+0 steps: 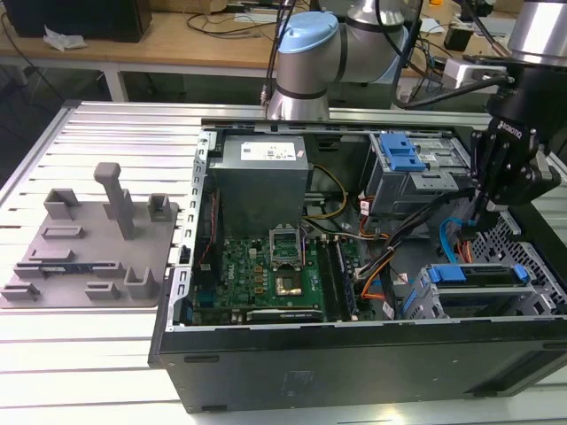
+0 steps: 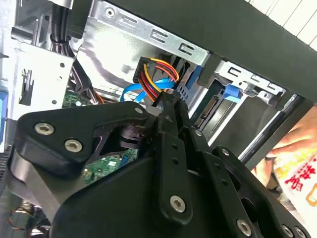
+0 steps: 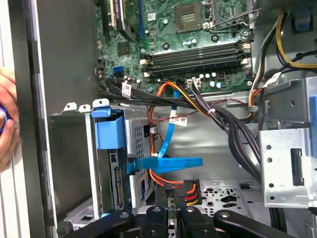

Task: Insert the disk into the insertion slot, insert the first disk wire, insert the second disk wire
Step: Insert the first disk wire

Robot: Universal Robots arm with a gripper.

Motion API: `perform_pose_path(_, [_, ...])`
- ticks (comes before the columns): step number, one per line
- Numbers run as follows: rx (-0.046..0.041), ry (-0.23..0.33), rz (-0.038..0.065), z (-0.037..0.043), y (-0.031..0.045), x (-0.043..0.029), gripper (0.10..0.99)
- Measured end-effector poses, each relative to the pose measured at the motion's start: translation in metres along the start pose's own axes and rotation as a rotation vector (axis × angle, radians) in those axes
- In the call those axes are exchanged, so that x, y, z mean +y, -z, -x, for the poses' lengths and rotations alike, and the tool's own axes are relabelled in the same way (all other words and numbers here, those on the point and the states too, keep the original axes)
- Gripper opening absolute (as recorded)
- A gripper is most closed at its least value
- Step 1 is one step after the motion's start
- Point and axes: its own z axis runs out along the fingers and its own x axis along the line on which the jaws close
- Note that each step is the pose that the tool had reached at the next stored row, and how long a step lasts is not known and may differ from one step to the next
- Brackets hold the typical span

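The disk (image 1: 478, 297), in its blue carrier (image 1: 447, 274), sits inside the insertion slot (image 1: 540, 301), the low grey cage at the case's front on the exterior view's right. My gripper (image 1: 483, 217) hangs just behind that cage. In both wrist views its fingers are shut on a black connector (image 3: 185, 191) with red, orange and yellow wires (image 2: 153, 74), held a short way from the disk's rear edge (image 3: 116, 183). A blue flat cable (image 3: 171, 163) reaches that rear edge; I cannot tell whether it is plugged in.
The taller cage with a broad blue latch (image 1: 403, 155) stands behind the gripper. The motherboard (image 1: 266, 266) and the power supply (image 1: 261, 168) fill the case's left half in the exterior view. A grey fixture plate (image 1: 89, 248) lies outside. A person's hand (image 3: 5, 124) rests by the case wall.
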Motion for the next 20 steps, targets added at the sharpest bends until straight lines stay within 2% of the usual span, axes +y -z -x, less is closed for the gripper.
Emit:
perform_pose_path(5, [-0.0008, 0.01, -0.002, -0.002, -0.0005, -0.0001, 0.165])
perform_pose_path(6, [-0.0025, 0.011, -0.003, -0.0028, -0.0005, -0.0002, 0.165])
perform_pose_path(8, [-0.0123, 0.015, -0.003, -0.0056, 0.0008, -0.0004, 0.165])
perform_pose_path(10, [-0.0161, 0.017, -0.003, -0.0089, 0.0013, -0.0006, 0.165])
perform_pose_path(18, [-0.0379, 0.017, -0.002, -0.037, 0.0024, -0.0022, 0.165])
perform_pose_path(20, [-0.0466, 0.017, -0.001, -0.0453, 0.0024, -0.0027, 0.165])
